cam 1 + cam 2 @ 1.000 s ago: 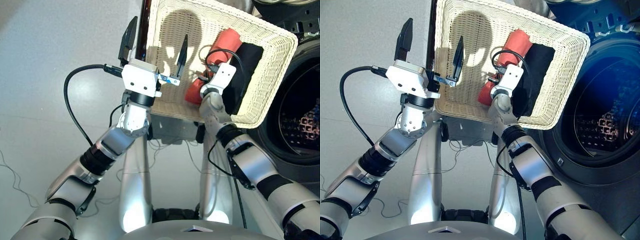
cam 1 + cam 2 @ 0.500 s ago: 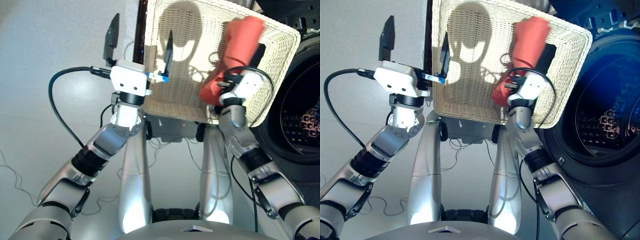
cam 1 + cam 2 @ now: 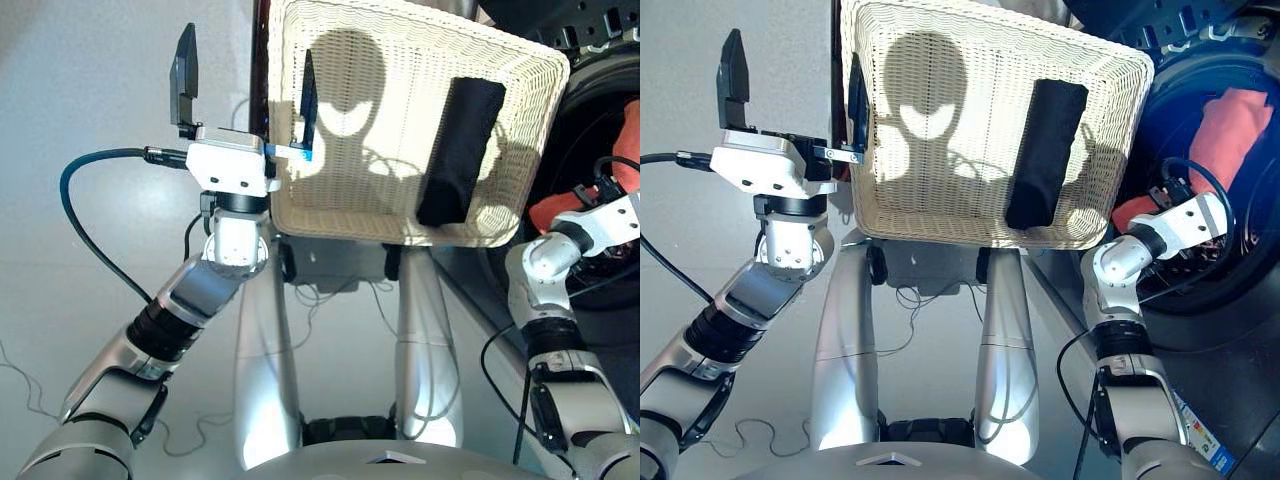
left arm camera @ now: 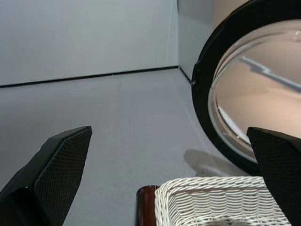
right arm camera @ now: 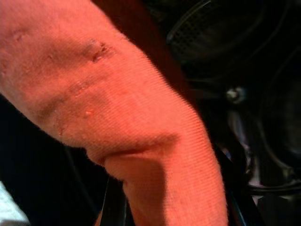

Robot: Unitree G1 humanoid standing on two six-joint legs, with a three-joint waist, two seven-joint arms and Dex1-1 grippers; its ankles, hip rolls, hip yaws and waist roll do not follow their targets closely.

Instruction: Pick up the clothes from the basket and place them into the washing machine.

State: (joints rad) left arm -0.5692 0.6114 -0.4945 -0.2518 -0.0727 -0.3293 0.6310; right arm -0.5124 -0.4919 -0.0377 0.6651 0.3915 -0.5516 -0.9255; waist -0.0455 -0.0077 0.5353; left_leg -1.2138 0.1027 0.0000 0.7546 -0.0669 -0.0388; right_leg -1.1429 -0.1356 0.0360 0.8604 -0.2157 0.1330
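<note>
One black cloth [image 3: 1045, 152], a long soft-edged roll, lies alone in the basket [image 3: 930, 190], a cream woven-wicker tray with low sides and rounded corners; the roll sits toward the tray's 3 o'clock side, running roughly 12 to 6. At the tray's 9 o'clock rim the left gripper [image 3: 243, 88] stands with its two flat black fingers spread wide, one outside the rim, one over the weave, gripping nothing. At 3 o'clock of the tray is the washer [image 3: 1215, 170], its dark round opening holding the right gripper [image 3: 1188, 215] with the red cloth [image 3: 1230, 125], a thick orange-red roll, inside the drum mouth.

Left wrist view: two textured black fingers [image 4: 51, 174] stand far apart; between them a corner of the wicker rim [image 4: 211, 200], and beyond it the dark-rimmed glass door [image 4: 254, 94], round and glossy.

Right wrist view: the red cloth [image 5: 122, 117], nubbly knit, fills the frame before a perforated metal drum; the claw seems clamped on it, though its fingers are mostly hidden.
</note>
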